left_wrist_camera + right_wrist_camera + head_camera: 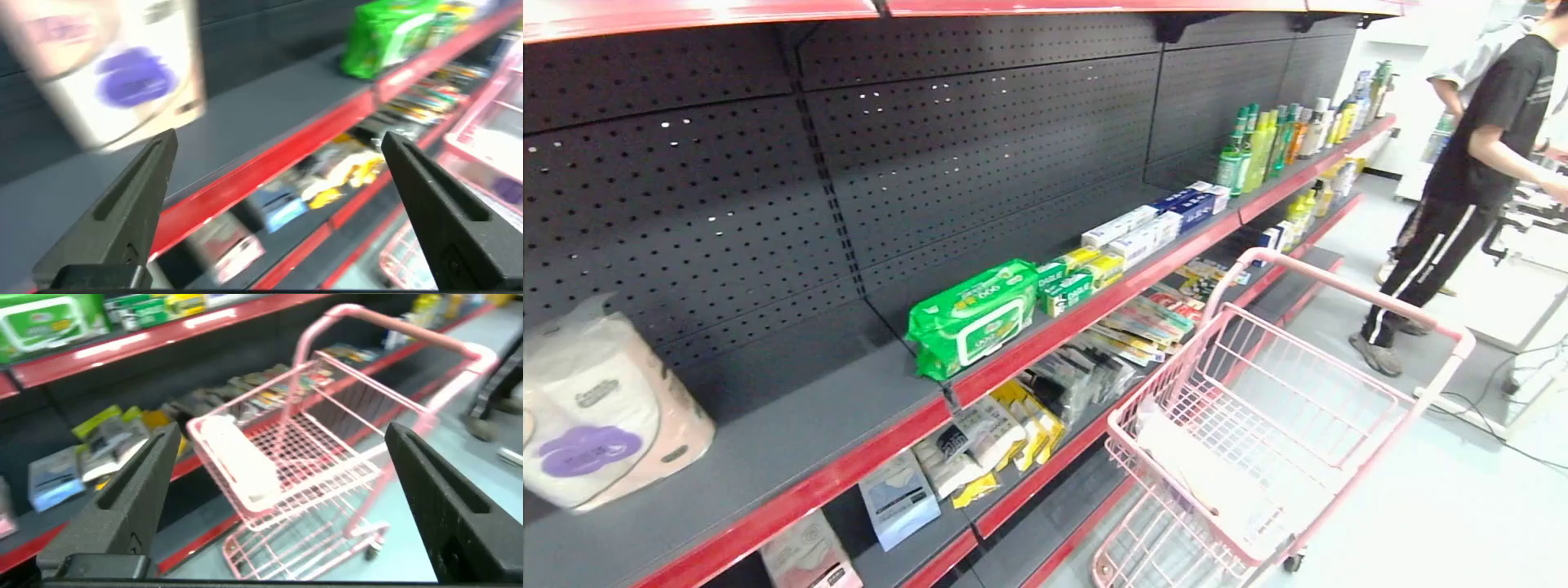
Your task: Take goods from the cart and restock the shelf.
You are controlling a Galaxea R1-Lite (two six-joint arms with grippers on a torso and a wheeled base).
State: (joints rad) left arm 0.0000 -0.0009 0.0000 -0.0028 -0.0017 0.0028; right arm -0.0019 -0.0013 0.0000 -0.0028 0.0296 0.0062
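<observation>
Two grippers are hanging wide open, holding nothing. The left gripper [278, 208] is facing the shelf [270, 122] edge, near a roll pack [122, 73] that is sitting on the near end of the board. The right gripper [282, 502] is hovering over the pink cart [310, 441], which is standing just beside the shelf with a pale flat item [237, 457] lying inside. Farther along the board, green wipes [972, 314] are resting at the front edge, then boxes [1135, 233], then bottles [1258, 147].
</observation>
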